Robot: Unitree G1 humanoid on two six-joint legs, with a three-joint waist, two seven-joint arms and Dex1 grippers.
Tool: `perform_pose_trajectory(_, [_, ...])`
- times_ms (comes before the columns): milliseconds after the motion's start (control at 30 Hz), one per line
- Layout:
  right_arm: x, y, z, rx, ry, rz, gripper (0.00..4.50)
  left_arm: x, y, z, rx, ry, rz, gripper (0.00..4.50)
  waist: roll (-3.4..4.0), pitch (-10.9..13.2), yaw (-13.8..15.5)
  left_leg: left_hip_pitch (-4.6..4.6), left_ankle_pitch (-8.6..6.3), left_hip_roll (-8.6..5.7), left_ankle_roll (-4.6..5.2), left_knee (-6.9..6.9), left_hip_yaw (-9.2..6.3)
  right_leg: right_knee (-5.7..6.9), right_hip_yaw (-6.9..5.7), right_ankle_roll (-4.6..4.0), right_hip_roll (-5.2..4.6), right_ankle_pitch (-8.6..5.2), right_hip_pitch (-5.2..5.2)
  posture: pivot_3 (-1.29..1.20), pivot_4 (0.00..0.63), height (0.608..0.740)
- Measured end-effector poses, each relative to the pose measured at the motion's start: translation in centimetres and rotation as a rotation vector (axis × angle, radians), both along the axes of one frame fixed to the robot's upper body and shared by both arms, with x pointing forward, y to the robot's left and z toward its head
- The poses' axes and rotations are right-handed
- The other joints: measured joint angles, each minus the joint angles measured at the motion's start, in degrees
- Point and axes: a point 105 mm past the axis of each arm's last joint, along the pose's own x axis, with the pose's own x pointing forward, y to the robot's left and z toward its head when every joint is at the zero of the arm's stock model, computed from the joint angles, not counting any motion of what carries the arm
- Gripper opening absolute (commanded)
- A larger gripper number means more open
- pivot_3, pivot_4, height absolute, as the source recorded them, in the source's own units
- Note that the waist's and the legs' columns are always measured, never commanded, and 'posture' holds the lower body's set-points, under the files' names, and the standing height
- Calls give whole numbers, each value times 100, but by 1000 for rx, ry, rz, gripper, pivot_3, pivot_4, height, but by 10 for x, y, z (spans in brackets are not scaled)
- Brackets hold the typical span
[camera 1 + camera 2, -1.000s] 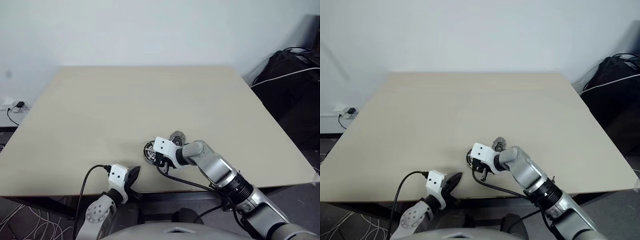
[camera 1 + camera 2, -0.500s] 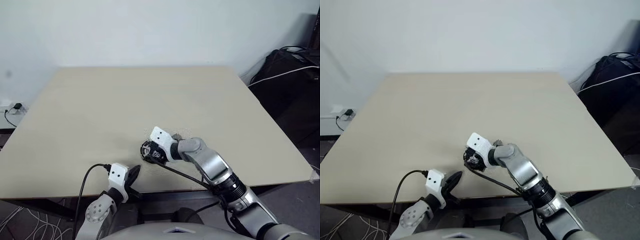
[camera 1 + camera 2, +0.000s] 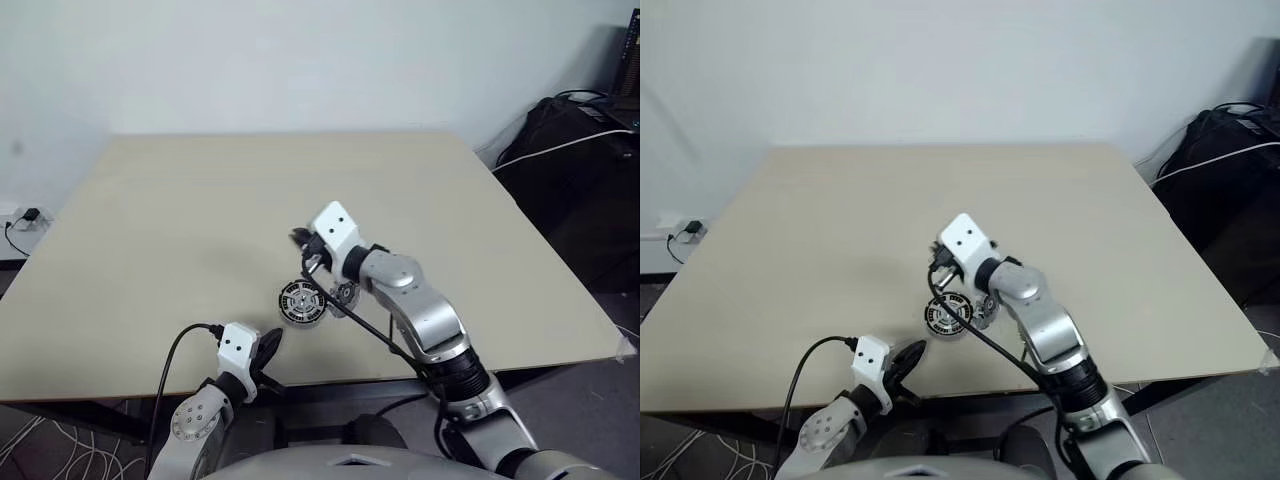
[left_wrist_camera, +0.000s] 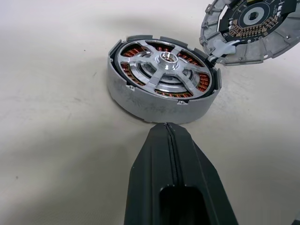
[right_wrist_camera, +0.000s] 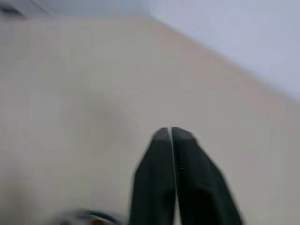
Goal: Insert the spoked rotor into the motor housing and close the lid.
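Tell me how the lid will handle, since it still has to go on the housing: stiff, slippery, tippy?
The lid looks like cast metal with ribs, so probably stiff. It rests tilted against the motor housing, so a nudge would likely drop it flat. Thin and notched at the edge, it may slip from narrow jaws.

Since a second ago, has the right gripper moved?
Yes. The right gripper has lifted off the motor housing and gone toward the table's far edge; it was down over the housing, which now lies uncovered.
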Motion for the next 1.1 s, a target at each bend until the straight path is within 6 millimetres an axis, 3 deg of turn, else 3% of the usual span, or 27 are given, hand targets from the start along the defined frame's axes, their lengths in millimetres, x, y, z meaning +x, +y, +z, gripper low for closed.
perform_pose_trajectory(100, [6,-40,-13,-141,-49,-132,20,0,1,0,2,-3,2,0,-1,0,-3,2,1,3,-2,-1,1,-1,1,0,4,-2,0,0,0,740])
perform_pose_trajectory(200, [-1,-73,-33,-250,-26,-225,20,0,1,-1,2,-4,2,0,2,1,1,1,1,5,-1,-2,1,-1,1,0,6,-5,-1,0,0,740])
perform_pose_trajectory(267, [-12,-95,-50,-321,25,-261,20,0,1,-1,3,-3,3,0,4,3,2,1,1,4,0,0,2,-1,1,1,5,-6,0,0,0,740])
perform_pose_trajectory(367, [-38,-109,-72,-379,140,-239,20,-1,3,-2,6,-1,5,0,4,3,0,4,-1,5,3,3,1,0,1,4,5,-8,5,0,0,740])
perform_pose_trajectory(467, [-65,-103,-85,-330,248,-186,20,0,4,-2,12,-3,1,0,-2,7,-9,11,-1,13,5,3,0,2,0,20,11,-17,8,0,0,740])
perform_pose_trajectory(567, [-76,-89,-86,-194,282,-184,20,2,4,-1,16,-9,-14,0,-6,11,-7,15,-2,24,4,7,1,3,-16,36,9,-19,10,0,0,740])
perform_pose_trajectory(800, [-79,-60,-62,190,271,-172,20,4,3,-2,15,-10,-33,0,-3,14,-4,16,-2,33,3,6,1,0,-17,38,1,-13,11,0,0,740])
perform_pose_trajectory(1100, [-74,-47,-50,319,281,-94,20,6,5,-3,21,-7,-37,0,-1,15,-5,16,-2,33,2,2,3,-2,-16,12,1,2,8,0,0,740])
